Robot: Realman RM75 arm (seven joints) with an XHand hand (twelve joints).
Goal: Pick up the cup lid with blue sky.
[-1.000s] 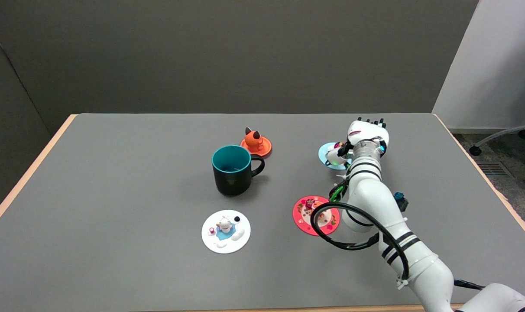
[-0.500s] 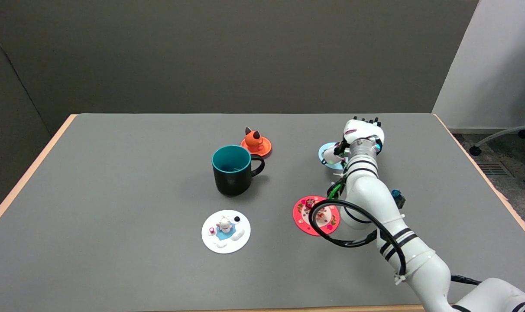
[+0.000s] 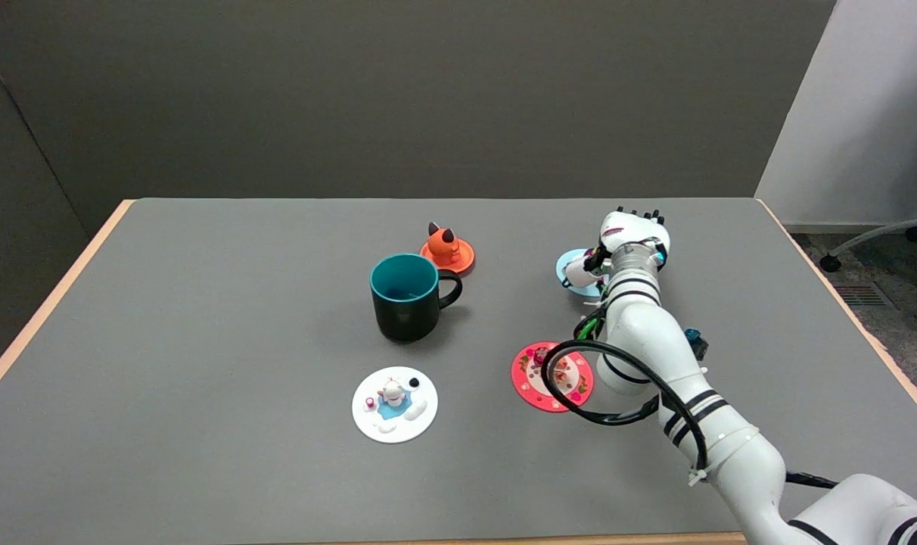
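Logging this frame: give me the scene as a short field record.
target: blue lid, far right of table, mostly hidden by the hand
right hand: over the blue lid; grip cannot be told
mug: upright, mid-table, handle to the right
orange lid: behind the mug
white lid: near side, flat
red lid: partly under the arm's cable

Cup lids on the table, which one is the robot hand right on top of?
The light blue cup lid at the far right, partly hidden under the robot hand. The orange, white and pink lids lie apart from it.
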